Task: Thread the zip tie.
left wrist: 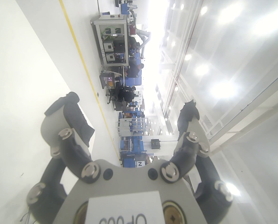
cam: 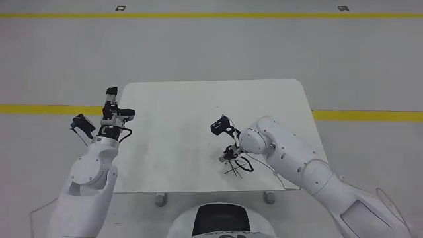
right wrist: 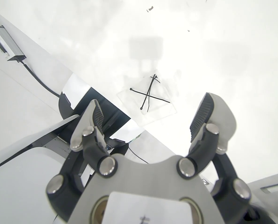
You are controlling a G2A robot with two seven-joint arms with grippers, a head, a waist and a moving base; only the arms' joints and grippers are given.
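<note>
Black zip ties (right wrist: 150, 93) lie crossed on a small clear sheet (right wrist: 162, 114) near the white table's (cam: 198, 106) front edge. In the top view the zip ties (cam: 239, 166) are a dark tangle just below my right gripper (cam: 230, 153). My right gripper (right wrist: 150, 110) hovers over them, open, with nothing between its ribbed pads (right wrist: 201, 113). My left gripper (cam: 114, 106) is at the table's left edge, far from the ties. It points out at the room, and the left gripper (left wrist: 129, 104) is open and holds nothing.
The table's front edge (right wrist: 101, 94) runs close by the sheet. A grey box with a cable (right wrist: 11, 47) lies on the floor beyond it. Small dark specks (right wrist: 149, 8) dot the tabletop farther off.
</note>
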